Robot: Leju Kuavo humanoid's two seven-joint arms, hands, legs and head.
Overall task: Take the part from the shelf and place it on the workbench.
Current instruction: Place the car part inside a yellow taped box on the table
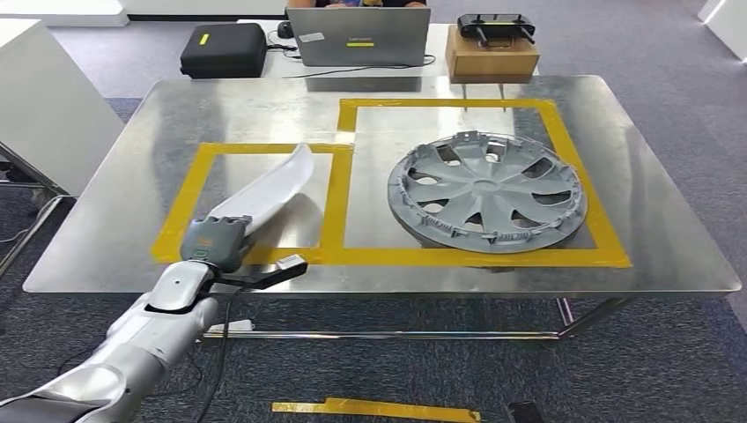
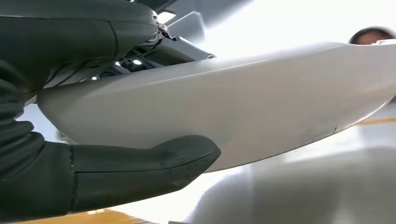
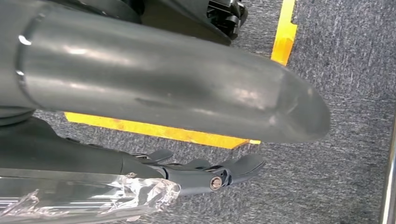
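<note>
My left hand (image 1: 216, 242) grips the white part (image 1: 269, 189) low over the table's (image 1: 132, 238) front-left taped square, right hand (image 3: 205, 175) hanging empty, fingers extended; releasing tilted could slide it off the front edge.

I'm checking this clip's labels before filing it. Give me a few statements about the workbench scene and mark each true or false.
1. The left hand holds the long white part. True.
2. The white part lies flat on the workbench, released. False: the hand grips one end, with the thumb pressed against it.
3. The grey wheel cover sits inside the larger yellow tape rectangle. True.
4. The wheel cover rests on top of the white part. False: they are apart, in separate taped areas.
5. A laptop stands beyond the far edge of the metal workbench. True.
6. The right hand holds the wheel cover. False: it hangs over the carpet, holding nothing.
</note>
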